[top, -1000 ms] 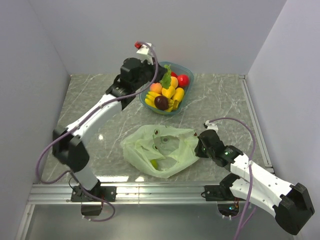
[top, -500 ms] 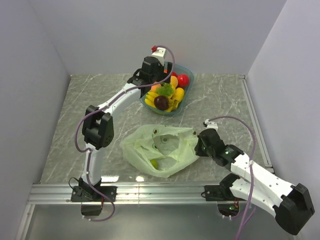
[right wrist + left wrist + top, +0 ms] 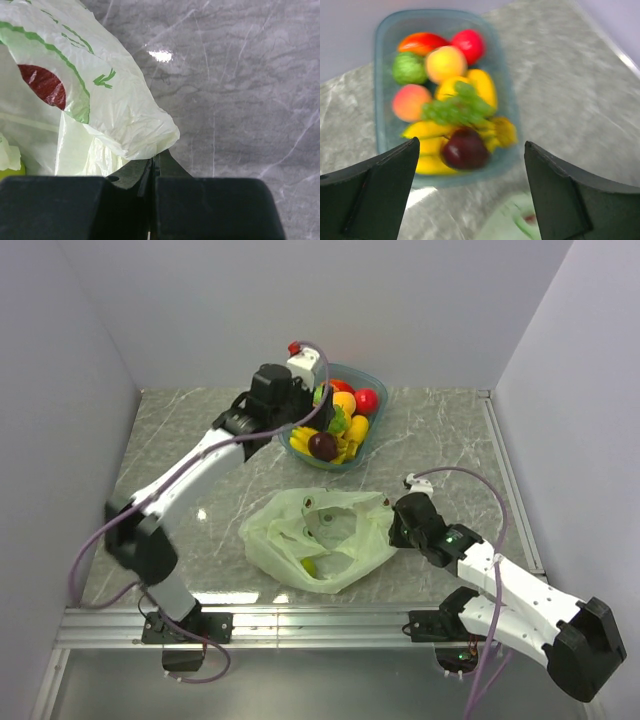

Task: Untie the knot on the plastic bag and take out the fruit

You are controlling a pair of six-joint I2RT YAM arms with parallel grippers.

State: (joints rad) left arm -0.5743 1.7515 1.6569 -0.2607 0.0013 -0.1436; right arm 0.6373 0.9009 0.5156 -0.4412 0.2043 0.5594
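Note:
The pale green plastic bag (image 3: 320, 535) lies flat and crumpled at the table's middle with its mouth open; no knot shows. My right gripper (image 3: 397, 525) is shut on the bag's right edge (image 3: 145, 135). A small yellow-green piece (image 3: 308, 567) lies inside the bag. The fruit fills the teal bowl (image 3: 340, 466): green grapes (image 3: 457, 107), a dark plum (image 3: 465, 149), bananas (image 3: 427, 145), a peach (image 3: 410, 102). My left gripper (image 3: 471, 147) hangs open above the bowl's near left side (image 3: 312, 400), holding nothing.
The bowl also holds a shiny red round fruit (image 3: 366, 400), a green round one (image 3: 409, 67) and a yellow oval one (image 3: 482, 85). White walls close in the grey marble table on three sides. A metal rail (image 3: 300, 625) runs along the near edge.
The left gripper opened and let the green grapes go into the bowl, and moved lower over it. The right gripper stayed shut on the bag's edge.

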